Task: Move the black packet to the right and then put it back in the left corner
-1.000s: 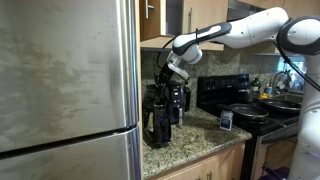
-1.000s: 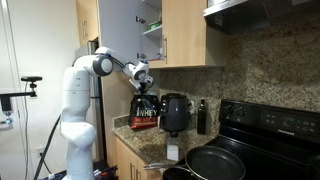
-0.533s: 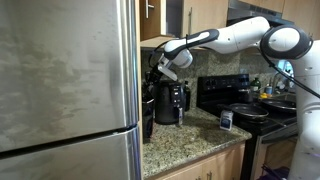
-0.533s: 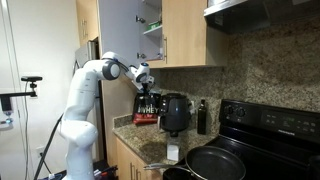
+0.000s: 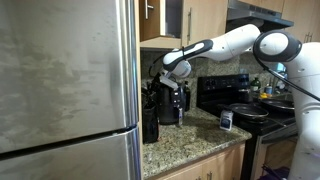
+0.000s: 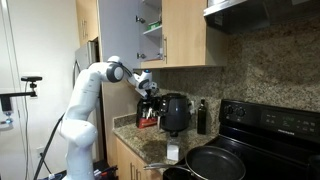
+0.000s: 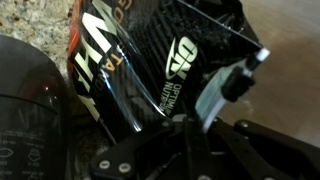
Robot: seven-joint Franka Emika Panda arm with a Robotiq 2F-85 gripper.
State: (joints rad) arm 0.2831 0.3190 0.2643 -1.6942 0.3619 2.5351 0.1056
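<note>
The black packet (image 5: pixel 150 119) is a glossy pouch with white and orange lettering, upright at the fridge end of the granite counter (image 5: pixel 180 143). It also shows in an exterior view (image 6: pixel 147 117), left of the air fryer. My gripper (image 5: pixel 165 82) (image 6: pixel 150 93) is right at its top. In the wrist view the packet (image 7: pixel 150 60) fills the frame and my fingers (image 7: pixel 192 121) are pinched on its shiny top edge. The packet's base is at or just above the counter; I cannot tell which.
The black air fryer (image 5: pixel 176 103) (image 6: pixel 175 113) stands right beside the packet. The fridge (image 5: pixel 65 90) walls in the corner. A small white-faced container (image 5: pixel 226 120) (image 6: pixel 172 153), a dark bottle (image 6: pixel 202 117), the stove (image 6: pixel 275 128) and a pan (image 6: pixel 215 162) lie further along.
My gripper has carried the packet along the counter toward the fridge corner and lowered it; the arm has stretched further that way.
</note>
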